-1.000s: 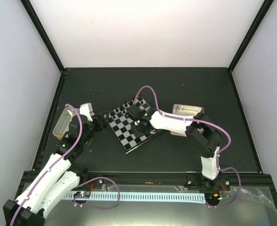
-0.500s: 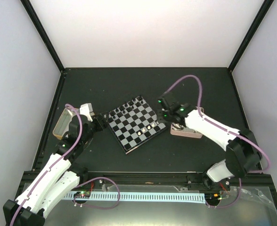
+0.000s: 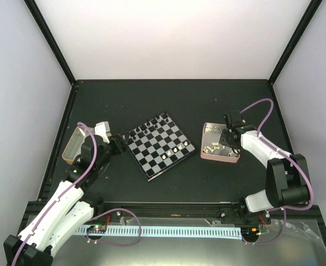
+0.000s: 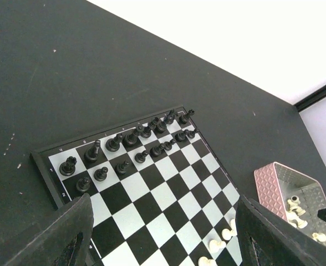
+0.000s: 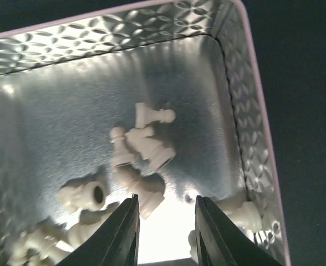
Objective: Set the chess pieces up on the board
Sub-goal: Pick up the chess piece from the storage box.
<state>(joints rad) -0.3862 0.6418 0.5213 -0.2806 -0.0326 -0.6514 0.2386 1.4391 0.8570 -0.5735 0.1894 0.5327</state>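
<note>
The board [image 3: 159, 147] lies tilted at the table's middle. Black chess pieces [image 4: 135, 136] fill two rows along its far edge, and a few cream-white ones [image 4: 215, 244] stand near its right edge. My left gripper [image 4: 164, 221] hovers open just off the board's left corner, with nothing between its fingers. Over on the right, my right gripper [image 5: 166, 210] points down into the pink-sided tin [image 3: 206, 155]. Its jaws stand a little apart and empty. Several loose white pieces [image 5: 146, 149] lie on the tin's shiny floor just ahead of its fingertips.
A second, cream-coloured tin [image 3: 73, 145] sits left of the board beside my left arm. The dark table is ringed by a black frame [image 3: 57, 61] and white walls. A perforated white rail [image 3: 168, 230] runs along the near edge.
My right arm has swung from over the board's right side to the pink tin, its jaws opening slightly. My left arm has not moved.
</note>
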